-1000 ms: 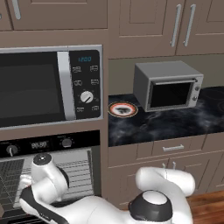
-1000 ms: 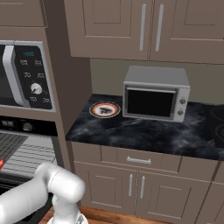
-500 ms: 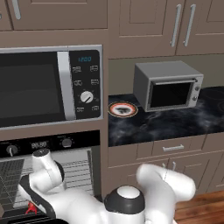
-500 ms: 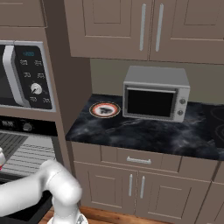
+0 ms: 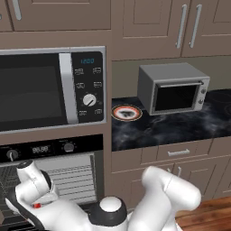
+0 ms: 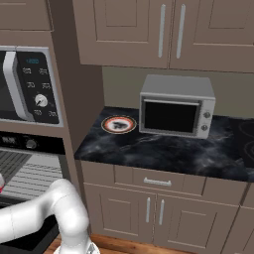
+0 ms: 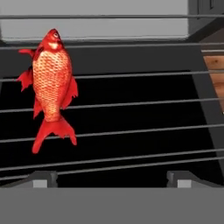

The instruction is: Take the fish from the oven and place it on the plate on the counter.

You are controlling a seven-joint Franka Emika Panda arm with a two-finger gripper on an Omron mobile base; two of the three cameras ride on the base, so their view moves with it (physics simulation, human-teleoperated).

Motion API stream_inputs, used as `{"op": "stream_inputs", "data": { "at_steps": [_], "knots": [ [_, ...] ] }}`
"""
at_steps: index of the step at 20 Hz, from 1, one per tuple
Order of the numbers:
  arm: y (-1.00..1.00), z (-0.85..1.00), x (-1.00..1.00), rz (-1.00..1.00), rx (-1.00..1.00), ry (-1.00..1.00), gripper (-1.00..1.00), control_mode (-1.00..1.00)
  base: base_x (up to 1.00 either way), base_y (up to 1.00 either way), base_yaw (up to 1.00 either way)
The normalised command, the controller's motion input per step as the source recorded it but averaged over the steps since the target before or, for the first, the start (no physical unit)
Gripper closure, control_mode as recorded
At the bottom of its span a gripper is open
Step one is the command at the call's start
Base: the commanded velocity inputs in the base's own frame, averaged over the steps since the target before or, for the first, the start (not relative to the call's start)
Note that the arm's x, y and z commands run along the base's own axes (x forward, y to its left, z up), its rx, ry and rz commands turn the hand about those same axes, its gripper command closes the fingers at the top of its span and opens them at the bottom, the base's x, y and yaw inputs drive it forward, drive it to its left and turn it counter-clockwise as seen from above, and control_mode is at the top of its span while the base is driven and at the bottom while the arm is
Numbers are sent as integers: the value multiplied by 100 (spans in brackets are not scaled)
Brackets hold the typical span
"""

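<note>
Hand view shows the fish [image 7: 51, 87] lying on the wire rack [image 7: 131, 105] of the oven [image 5: 54, 176], head toward twelve o'clock, up at about ten o'clock from my fingers [image 7: 43, 178]. They are spread wide with nothing between them, so I judge this the reach-in step, grasp not yet made. Next I should shift toward the fish, centre it between the tips, drop and close. After that comes the carry to the plate [image 5: 127, 113] on the tabletop [image 5: 180, 128], beside the toaster oven [image 5: 173, 88].
</note>
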Motion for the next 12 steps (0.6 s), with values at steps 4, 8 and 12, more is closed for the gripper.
{"op": "stream_inputs", "data": {
  "at_steps": [4,8,12],
  "knots": [
    [24,-29,26,0,0,4,-100,-100,0,0,0],
    [26,-47,56,0,0,7,-100,-100,0,0,0],
    [33,-44,49,0,0,5,-100,-100,0,0,0]
  ]
}}
